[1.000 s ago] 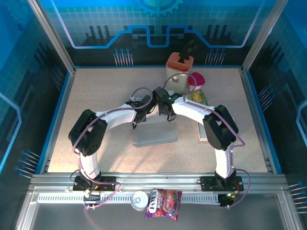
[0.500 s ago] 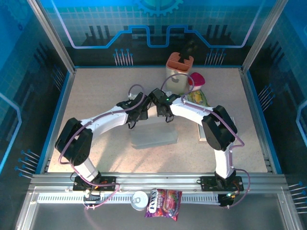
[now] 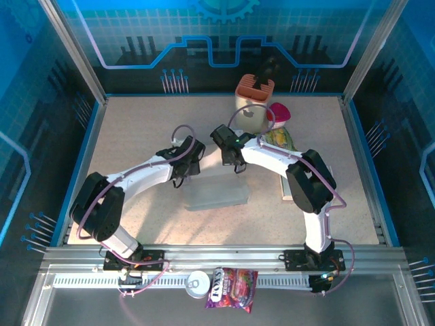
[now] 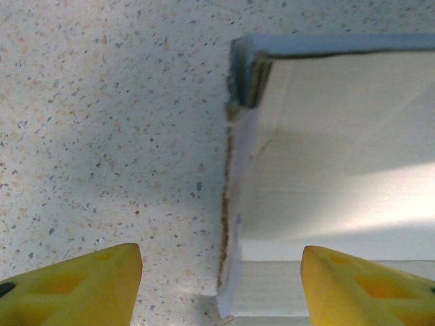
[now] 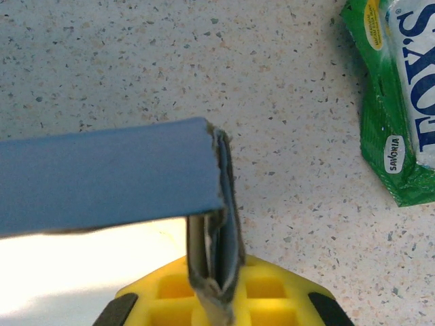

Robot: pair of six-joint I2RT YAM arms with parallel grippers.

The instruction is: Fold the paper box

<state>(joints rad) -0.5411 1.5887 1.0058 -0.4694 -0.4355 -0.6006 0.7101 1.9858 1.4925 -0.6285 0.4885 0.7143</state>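
The paper box [image 3: 219,189] lies mid-table, pale blue outside and white inside, with its far wall raised. My left gripper [image 3: 182,167] hovers by the box's far left corner, apart from it. In the left wrist view its yellow fingertips [image 4: 76,285] stand wide open, one on each side of the box's left edge [image 4: 234,204], with nothing gripped. My right gripper [image 3: 235,163] is at the far right corner. In the right wrist view it [image 5: 216,285] is shut on the folded layers of the box's blue wall [image 5: 102,178].
An orange-and-cream holder [image 3: 253,97], a pink object [image 3: 280,112] and a green snack bag [image 3: 279,139] stand behind the box on the right; the bag [image 5: 401,102] lies close to my right gripper. A can [image 3: 198,282] and a candy bag [image 3: 231,286] rest on the front rail.
My left gripper has opened, let go of the box's far left corner and drawn back to the left. The right gripper has kept its grip in place.
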